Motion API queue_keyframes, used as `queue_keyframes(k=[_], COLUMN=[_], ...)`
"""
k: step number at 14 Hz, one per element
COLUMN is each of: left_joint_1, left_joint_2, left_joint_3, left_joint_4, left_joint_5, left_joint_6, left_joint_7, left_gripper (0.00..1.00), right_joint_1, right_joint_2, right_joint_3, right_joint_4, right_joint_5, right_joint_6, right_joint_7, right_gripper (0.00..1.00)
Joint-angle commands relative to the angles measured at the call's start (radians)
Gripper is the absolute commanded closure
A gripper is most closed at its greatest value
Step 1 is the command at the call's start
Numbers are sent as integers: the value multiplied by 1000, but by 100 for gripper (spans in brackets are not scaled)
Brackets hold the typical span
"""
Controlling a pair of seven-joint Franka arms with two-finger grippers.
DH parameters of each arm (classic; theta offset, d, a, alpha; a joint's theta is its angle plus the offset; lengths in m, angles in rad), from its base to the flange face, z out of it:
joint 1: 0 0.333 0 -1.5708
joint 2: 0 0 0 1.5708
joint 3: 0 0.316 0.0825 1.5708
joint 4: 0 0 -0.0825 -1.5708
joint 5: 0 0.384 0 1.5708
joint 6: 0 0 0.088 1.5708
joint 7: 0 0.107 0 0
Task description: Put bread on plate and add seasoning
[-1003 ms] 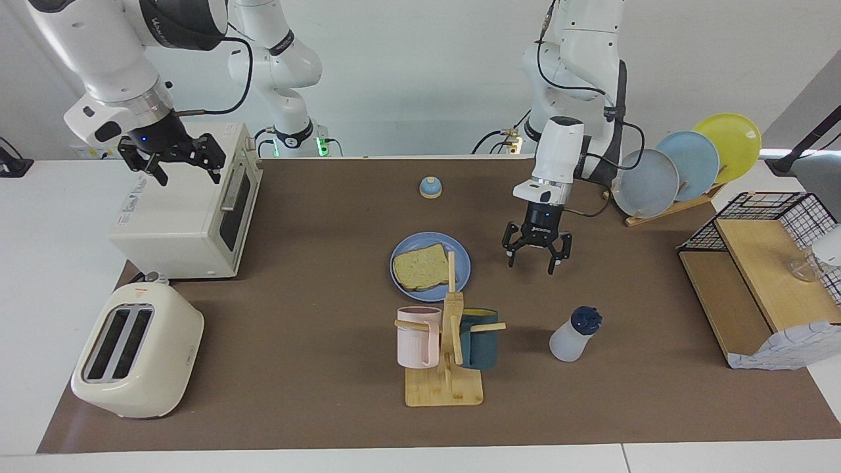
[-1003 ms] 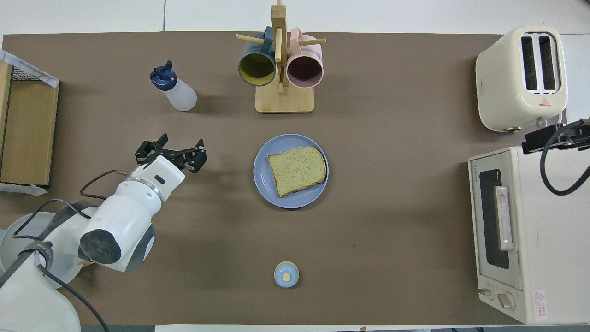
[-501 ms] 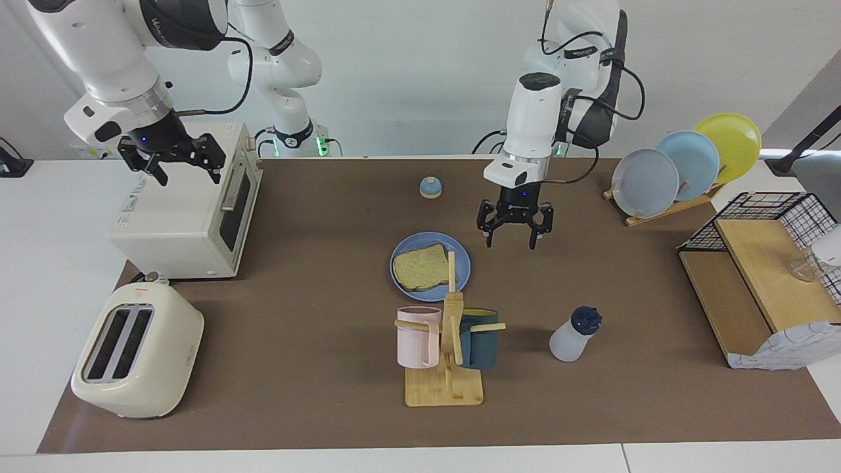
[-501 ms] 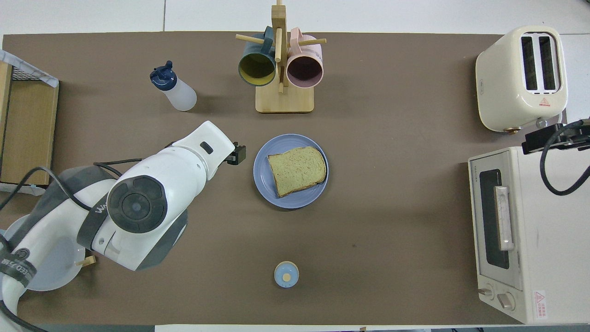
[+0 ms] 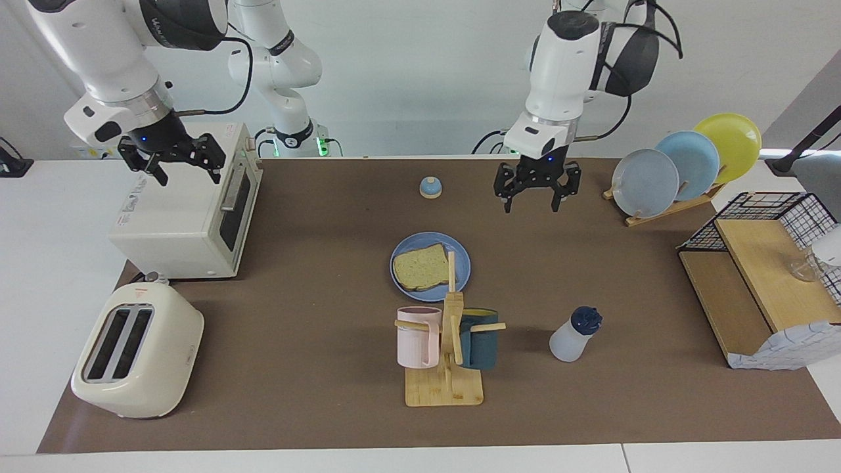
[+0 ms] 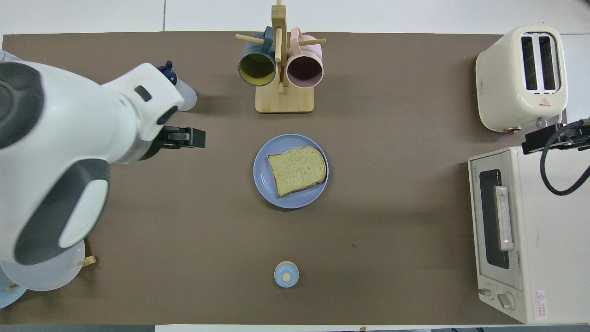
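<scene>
The bread [image 5: 420, 268] lies flat on the blue plate [image 5: 462, 268] in the middle of the mat; both also show in the overhead view, bread [image 6: 297, 170] on plate [image 6: 262, 180]. The seasoning bottle [image 5: 575, 335] stands farther from the robots, toward the left arm's end; in the overhead view the left arm covers a small part of it [image 6: 186, 97]. My left gripper [image 5: 532, 205] is open and empty, raised high over bare mat beside the plate. My right gripper [image 5: 188, 179] is open and empty, waiting above the toaster oven [image 5: 177, 217].
A wooden mug rack [image 5: 445, 368] with a pink and a dark teal mug stands just farther out than the plate. A blue-domed bell [image 5: 430, 188] sits near the robots. A toaster [image 5: 138, 351], an upright plate rack [image 5: 683, 164] and a wire shelf [image 5: 755, 282] stand at the table's ends.
My left gripper has risen well above the mat, swinging toward the plate and then back away from it, staying open and empty. The right arm, bread, plate and bottle have not moved.
</scene>
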State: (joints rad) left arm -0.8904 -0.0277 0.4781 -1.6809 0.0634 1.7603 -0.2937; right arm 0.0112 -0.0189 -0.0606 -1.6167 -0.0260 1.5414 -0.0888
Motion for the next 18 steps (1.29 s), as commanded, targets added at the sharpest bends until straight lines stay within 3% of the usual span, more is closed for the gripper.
queue_keyframes(k=[1,4,7,15,16,18], left_joint_1=[111,241,326,350,431,729], left_joint_2=[2,-6,-29,-54,-49,-40], left_joint_3=[1,0,2,-16,-80,-375], left_joint_4=[78,113,104,73,79,81], left_joint_5=[-37,-36,-36,-25,-27,-28], left_joint_6=[-146,-254,-259,-260,-248,-239], left_joint_7=[170,367,461,452,450,447], left_gripper=[0,0,0,0,0,0], right_joint_1=[-5,-5,-5,-5,-5,-5], right_joint_2=[-18,-18,-18,-18,-18,-18], right_joint_3=[5,5,5,5,5,5], right_joint_4=[-19,-19,-19,-19,-19,-19], right_joint_5=[-5,-5,-5,-5,-5,-5], right_joint_6=[6,5,5,5,5,5], right_joint_7=[4,4,3,4,4,4], right_gripper=[0,0,0,0,0,0])
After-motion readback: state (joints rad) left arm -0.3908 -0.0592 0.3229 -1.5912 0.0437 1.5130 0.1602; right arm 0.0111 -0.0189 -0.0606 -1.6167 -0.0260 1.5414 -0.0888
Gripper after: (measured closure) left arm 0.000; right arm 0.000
